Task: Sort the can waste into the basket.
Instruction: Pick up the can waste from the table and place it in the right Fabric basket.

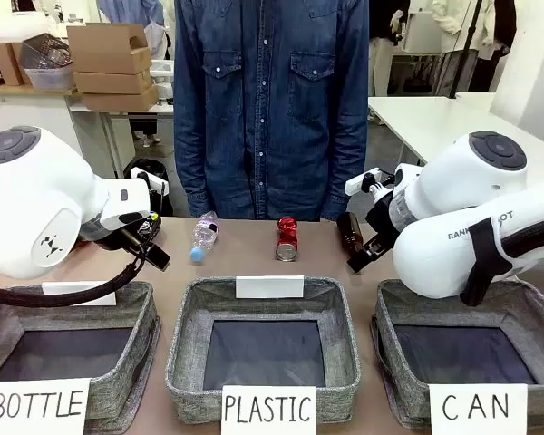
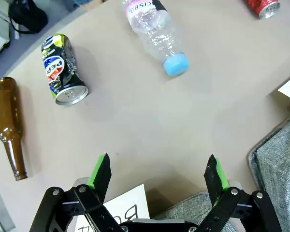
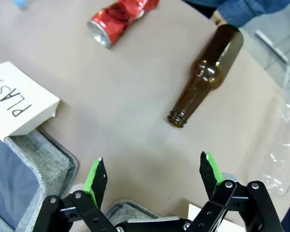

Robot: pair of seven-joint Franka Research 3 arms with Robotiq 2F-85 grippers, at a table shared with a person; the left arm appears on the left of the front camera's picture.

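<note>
On the bench, crushed shiny red drink can: likely light, dented, slippery; best pinched mid-body; both jaws released.

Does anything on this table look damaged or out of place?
Yes. The red can is crushed and lies on its side on the table. The black can is dented too, lying beside a brown bottle without touching it. Both are outside the CAN basket.
</note>
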